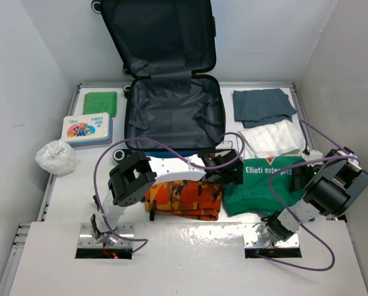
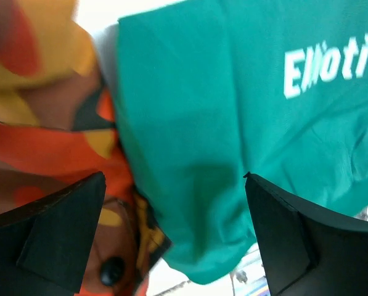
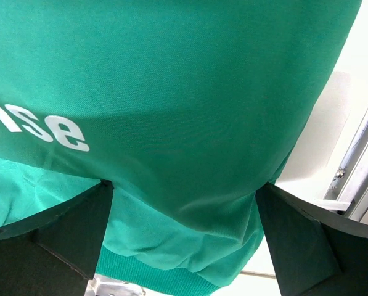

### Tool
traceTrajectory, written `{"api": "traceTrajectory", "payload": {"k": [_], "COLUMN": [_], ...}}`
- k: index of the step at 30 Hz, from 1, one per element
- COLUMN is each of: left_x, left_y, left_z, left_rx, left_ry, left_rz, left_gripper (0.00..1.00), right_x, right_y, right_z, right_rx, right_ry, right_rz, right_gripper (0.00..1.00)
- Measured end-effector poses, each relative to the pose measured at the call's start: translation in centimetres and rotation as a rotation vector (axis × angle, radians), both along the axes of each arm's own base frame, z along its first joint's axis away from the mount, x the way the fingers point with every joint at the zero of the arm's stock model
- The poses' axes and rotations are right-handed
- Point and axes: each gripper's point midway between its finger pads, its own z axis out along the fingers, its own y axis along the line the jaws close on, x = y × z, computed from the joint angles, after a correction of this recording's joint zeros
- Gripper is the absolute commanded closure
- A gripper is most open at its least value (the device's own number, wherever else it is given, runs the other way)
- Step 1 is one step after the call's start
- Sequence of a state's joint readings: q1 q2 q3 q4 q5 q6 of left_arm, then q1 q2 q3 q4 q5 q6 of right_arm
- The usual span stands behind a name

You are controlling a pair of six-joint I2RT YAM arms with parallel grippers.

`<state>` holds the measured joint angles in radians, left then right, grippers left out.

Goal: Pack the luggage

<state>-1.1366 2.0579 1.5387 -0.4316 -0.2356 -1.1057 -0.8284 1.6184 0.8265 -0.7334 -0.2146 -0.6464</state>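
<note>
The luggage (image 1: 174, 114) lies open at the back middle, its grey lining showing and its lid leaning on the back wall. A folded green shirt (image 1: 261, 185) with white lettering lies in front of it, to the right. My left gripper (image 1: 225, 165) is open over the shirt's left edge, and in the left wrist view the green cloth (image 2: 196, 123) fills the gap of the left gripper (image 2: 174, 185). My right gripper (image 1: 299, 177) is open at the shirt's right side. In the right wrist view the right gripper (image 3: 184, 191) straddles a corner of the shirt (image 3: 171, 92).
An orange patterned garment (image 1: 184, 197) lies left of the green shirt, also seen as orange cloth (image 2: 42, 135). A grey folded garment (image 1: 262, 105) and white folded cloth (image 1: 271, 139) lie at the right. A green cloth (image 1: 100, 102), first-aid box (image 1: 87, 129) and white crumpled bag (image 1: 57, 156) sit left.
</note>
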Motion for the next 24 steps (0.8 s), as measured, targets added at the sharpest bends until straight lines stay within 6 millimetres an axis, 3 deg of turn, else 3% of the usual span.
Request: {"api": "traceTrajectory", "payload": {"k": [3, 7, 10, 13, 16, 17, 22, 24], "left_x": [-0.8, -0.7, -0.7, -0.5, -0.2, -0.1, 0.6, 0.1], "left_y": [-0.7, -1.8, -2.7, -3.4, -3.8, -3.8, -4.1, -3.8], "left_z": [-0.5, -1.7, -2.0, -2.2, -2.3, -2.3, -1.1, -0.1], "left_rx": [-0.010, -0.016, -0.034, -0.041, -0.032, -0.024, 0.001, -0.003], "left_ry": [0.020, 0.044, 0.050, 0.047, 0.024, 0.013, -0.112, -0.174], "left_rz": [-0.022, -0.040, -0.052, -0.070, -0.098, -0.109, -0.179, -0.212], "left_gripper": [0.00, 0.07, 0.16, 0.30, 0.46, 0.57, 0.85, 0.90], "right_x": [0.1, 0.4, 0.8, 1.3, 1.7, 1.7, 1.9, 2.2], "right_y": [0.0, 0.3, 0.8, 1.6, 2.6, 2.9, 4.2, 4.8], "right_z": [0.0, -0.1, -0.1, 0.0, 0.1, 0.3, 2.6, 4.4], "right_rx": [-0.005, -0.007, 0.002, 0.021, 0.052, 0.066, 0.105, 0.099], "right_ry": [-0.006, -0.026, -0.041, -0.049, -0.057, -0.057, -0.101, -0.153], "right_rz": [-0.007, -0.012, -0.004, 0.018, 0.040, 0.039, 0.038, 0.043], "right_gripper": [0.13, 0.20, 0.32, 0.51, 0.87, 1.00, 1.00, 1.00]}}
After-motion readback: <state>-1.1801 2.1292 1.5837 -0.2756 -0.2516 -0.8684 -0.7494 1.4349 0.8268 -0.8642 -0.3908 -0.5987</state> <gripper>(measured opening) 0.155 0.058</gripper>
